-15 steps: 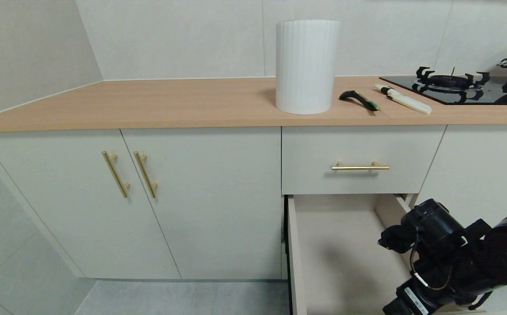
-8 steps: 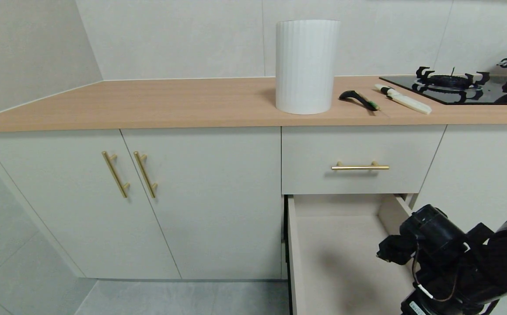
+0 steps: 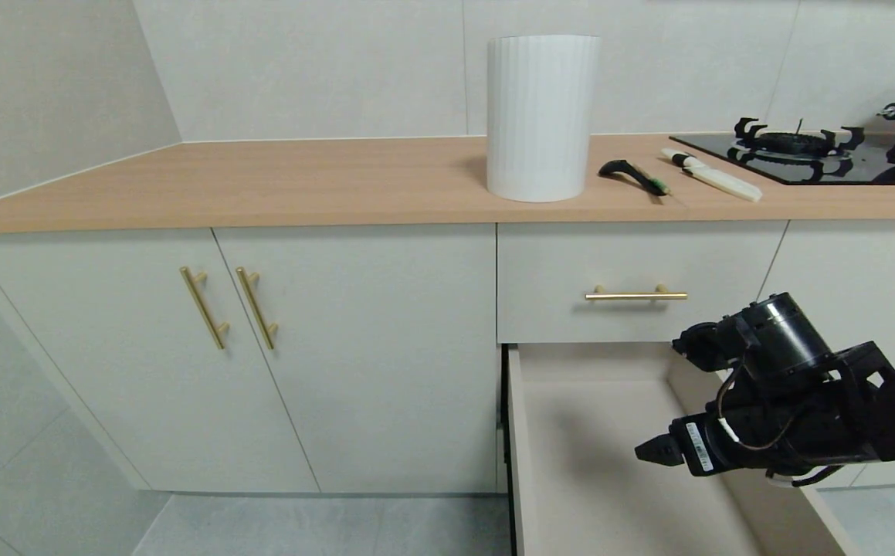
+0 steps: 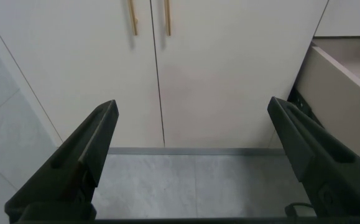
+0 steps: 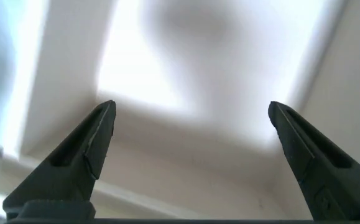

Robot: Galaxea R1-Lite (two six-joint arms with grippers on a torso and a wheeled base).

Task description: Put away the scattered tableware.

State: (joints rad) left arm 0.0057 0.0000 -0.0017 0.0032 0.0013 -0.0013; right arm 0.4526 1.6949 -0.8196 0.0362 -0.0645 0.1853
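Two utensils lie on the wooden countertop (image 3: 300, 181): a black-handled tool with a green tip (image 3: 634, 174) and a white knife with a black band (image 3: 713, 177). Below them the lower drawer (image 3: 515, 448) is pulled out, its pale inside bare. My right gripper (image 3: 652, 452) hangs over that drawer, pointing left. In the right wrist view this gripper (image 5: 191, 112) is open, with nothing between its fingers and the drawer's inside behind them. My left gripper (image 4: 192, 109) is open too and holds nothing; it faces the cabinet doors (image 4: 161, 68) above the floor.
A tall white ribbed container (image 3: 541, 116) stands on the counter left of the utensils. A black gas hob (image 3: 810, 154) sits at the far right. The upper drawer with its gold handle (image 3: 636, 294) is closed. Two cabinet doors with gold handles (image 3: 227, 307) are at left.
My right arm has risen from the bottom edge and swung round, so its gripper now points left over the open drawer. Everything on the counter has stayed put.
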